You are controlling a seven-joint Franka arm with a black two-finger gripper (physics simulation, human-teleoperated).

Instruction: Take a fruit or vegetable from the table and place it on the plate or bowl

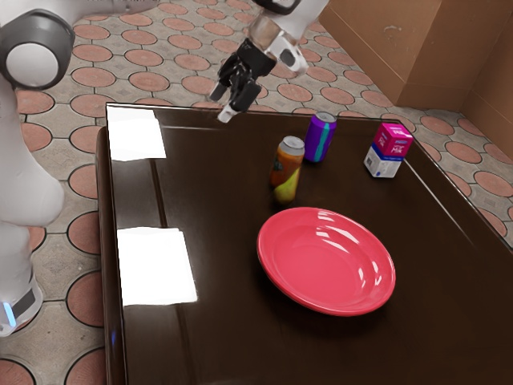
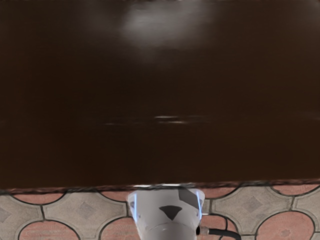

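table: dark table | on it: red plate | orange can | purple can | pink carton

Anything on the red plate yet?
No. The red plate is bare, and the nearest thing, the orange can, stands on the table beyond its rim.

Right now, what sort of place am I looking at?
Likely an indoor room, maybe storage space: a dark table on a patterned tile floor, with a plain brown wall behind it.
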